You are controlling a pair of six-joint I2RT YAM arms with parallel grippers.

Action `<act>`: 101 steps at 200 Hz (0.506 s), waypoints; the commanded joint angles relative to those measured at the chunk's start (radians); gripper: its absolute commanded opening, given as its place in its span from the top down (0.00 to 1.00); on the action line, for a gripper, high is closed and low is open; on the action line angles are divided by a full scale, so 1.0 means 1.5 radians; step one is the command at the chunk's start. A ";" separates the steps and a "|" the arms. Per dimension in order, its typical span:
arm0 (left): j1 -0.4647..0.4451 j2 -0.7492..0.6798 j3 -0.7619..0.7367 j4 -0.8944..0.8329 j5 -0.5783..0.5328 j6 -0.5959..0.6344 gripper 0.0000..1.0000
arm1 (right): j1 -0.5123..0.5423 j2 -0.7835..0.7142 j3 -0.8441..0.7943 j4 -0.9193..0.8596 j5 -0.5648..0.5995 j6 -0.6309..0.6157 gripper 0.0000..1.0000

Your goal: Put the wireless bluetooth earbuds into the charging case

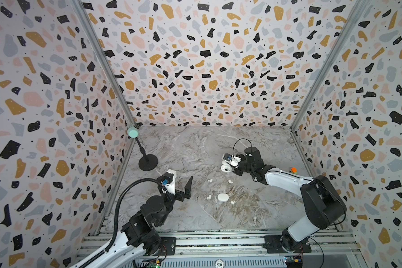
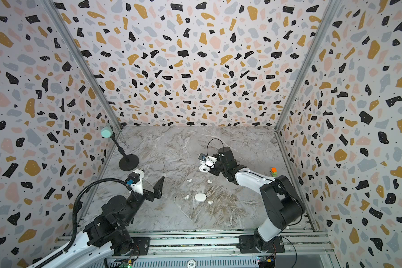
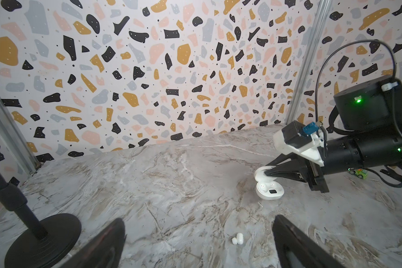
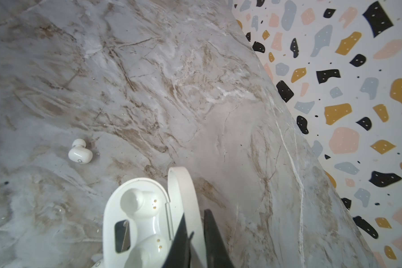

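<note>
An open white charging case (image 4: 135, 220) is held up above the marble table, both wells empty. My right gripper (image 4: 195, 222) is shut on its raised lid (image 4: 183, 185); in both top views the case (image 1: 225, 167) (image 2: 203, 168) sits at mid-right. A second white case (image 1: 223, 197), closed, lies nearer the front. Several wireless bluetooth earbuds lie loose around it (image 1: 210, 180) (image 1: 230, 181) (image 1: 209, 197) (image 1: 232, 202). My left gripper (image 3: 200, 232) is open above the table, holding nothing, with one earbud (image 3: 237, 239) lying between its fingers' lines. Another earbud (image 4: 80, 153) lies below the open case.
A black stand with a round base (image 1: 148, 162) and a mint head (image 1: 132, 132) occupies the back left corner. A small orange and green toy (image 1: 293, 170) sits by the right wall. Patterned walls enclose three sides; metal rails (image 1: 218, 241) run along the front.
</note>
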 commanded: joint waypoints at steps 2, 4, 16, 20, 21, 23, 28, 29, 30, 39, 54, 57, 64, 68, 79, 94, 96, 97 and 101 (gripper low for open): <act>-0.001 -0.002 -0.009 0.030 -0.016 0.015 0.00 | -0.002 0.015 0.032 0.039 -0.041 -0.056 1.00; -0.001 -0.002 -0.009 0.030 -0.016 0.016 0.00 | -0.002 0.016 0.032 0.039 -0.042 -0.056 1.00; -0.001 -0.002 -0.011 0.033 -0.017 0.019 0.00 | -0.003 0.028 0.040 0.038 -0.053 -0.068 1.00; -0.001 -0.002 -0.011 0.034 -0.018 0.019 0.00 | -0.003 0.034 0.046 0.036 -0.056 -0.073 1.00; -0.002 -0.002 -0.011 0.034 -0.018 0.020 0.00 | -0.004 0.036 0.047 0.035 -0.056 -0.075 1.00; -0.001 -0.002 -0.012 0.035 -0.018 0.020 0.00 | -0.003 0.037 0.048 0.035 -0.057 -0.075 1.00; -0.001 -0.001 -0.012 0.036 -0.019 0.021 0.00 | -0.003 0.044 0.054 0.031 -0.057 -0.080 1.00; -0.001 -0.001 -0.012 0.036 -0.019 0.022 0.00 | -0.003 0.046 0.056 0.031 -0.058 -0.081 1.00; -0.001 -0.001 -0.012 0.037 -0.019 0.022 0.00 | -0.003 0.048 0.057 0.029 -0.057 -0.082 1.00; -0.001 -0.001 -0.013 0.041 -0.019 0.024 0.00 | -0.004 0.061 0.069 0.021 -0.058 -0.090 1.00; -0.001 0.003 -0.014 0.045 -0.019 0.030 0.00 | -0.003 0.081 0.082 0.025 -0.055 -0.096 1.00; -0.001 0.003 -0.014 0.045 -0.018 0.030 0.00 | -0.003 0.083 0.083 0.026 -0.055 -0.097 1.00; -0.001 0.006 -0.013 0.046 -0.019 0.033 0.00 | -0.004 0.091 0.089 0.024 -0.056 -0.097 1.00; -0.001 0.007 -0.013 0.044 -0.020 0.034 0.00 | -0.005 0.097 0.094 0.023 -0.058 -0.098 1.00; -0.002 0.008 -0.013 0.044 -0.020 0.035 0.00 | -0.004 0.110 0.107 0.017 -0.058 -0.098 1.00; -0.001 0.008 -0.013 0.045 -0.021 0.035 0.00 | -0.004 0.127 0.123 0.011 -0.061 -0.094 1.00; -0.001 0.008 -0.014 0.046 -0.021 0.035 0.00 | -0.005 0.128 0.125 0.010 -0.062 -0.094 1.00; -0.001 0.008 -0.014 0.046 -0.021 0.035 0.00 | -0.005 0.128 0.125 0.010 -0.062 -0.094 1.00; -0.001 0.008 -0.013 0.046 -0.021 0.035 0.00 | -0.003 0.131 0.129 0.007 -0.064 -0.094 1.00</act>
